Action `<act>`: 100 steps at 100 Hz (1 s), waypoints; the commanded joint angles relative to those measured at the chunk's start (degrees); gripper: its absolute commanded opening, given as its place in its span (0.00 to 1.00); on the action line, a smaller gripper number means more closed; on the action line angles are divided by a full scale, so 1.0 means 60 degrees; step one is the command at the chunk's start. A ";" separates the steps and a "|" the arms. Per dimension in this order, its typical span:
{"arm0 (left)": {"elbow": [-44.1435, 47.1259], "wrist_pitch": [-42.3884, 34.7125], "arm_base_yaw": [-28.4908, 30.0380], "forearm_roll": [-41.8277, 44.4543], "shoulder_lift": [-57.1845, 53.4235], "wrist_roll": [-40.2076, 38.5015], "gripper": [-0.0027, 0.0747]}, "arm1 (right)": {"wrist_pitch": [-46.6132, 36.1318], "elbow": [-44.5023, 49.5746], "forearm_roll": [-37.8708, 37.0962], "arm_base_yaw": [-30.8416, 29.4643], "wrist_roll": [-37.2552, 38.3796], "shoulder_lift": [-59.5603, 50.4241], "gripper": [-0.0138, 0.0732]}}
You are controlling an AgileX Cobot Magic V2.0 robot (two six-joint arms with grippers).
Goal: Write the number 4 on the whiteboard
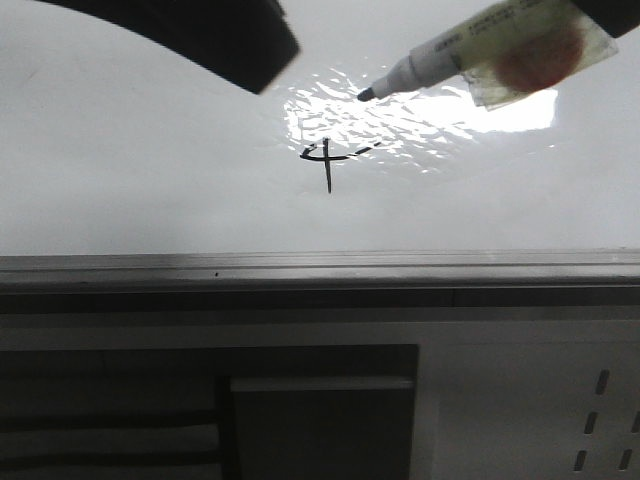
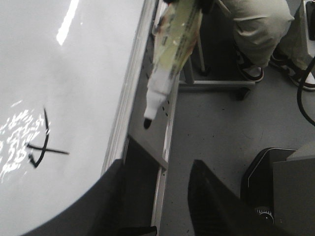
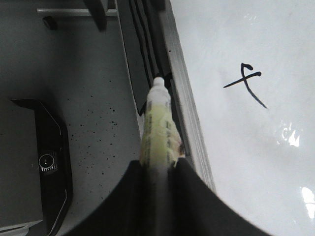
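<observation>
Whiteboard (image 1: 120, 190) bears number 4 (image 1: 328, 158); right claw (image 3: 158, 169) clamps marker (image 1: 440, 55), tip off-board, beside it.

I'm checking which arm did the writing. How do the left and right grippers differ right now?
The right gripper is shut on the marker, which is wrapped in yellowish tape; the left gripper holds nothing and its fingers stand apart. In the front view the right gripper's marker tip hovers just above the number 4 on the whiteboard, while the left arm sits off to the upper left. Both have dark fingers.
</observation>
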 commanded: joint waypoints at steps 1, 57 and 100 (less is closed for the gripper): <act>-0.0786 -0.0543 -0.0250 -0.0321 0.0396 0.0197 0.40 | -0.0311 -0.0326 0.0199 0.0033 -0.0150 -0.0146 0.20; -0.2240 -0.0262 -0.0785 -0.0406 0.2104 0.0795 0.40 | -0.0331 -0.0326 0.0199 0.0033 -0.0150 -0.0146 0.20; -0.2240 -0.0370 -0.0785 -0.0406 0.2129 0.0795 0.18 | -0.0296 -0.0326 0.0296 0.0033 -0.0150 -0.0146 0.20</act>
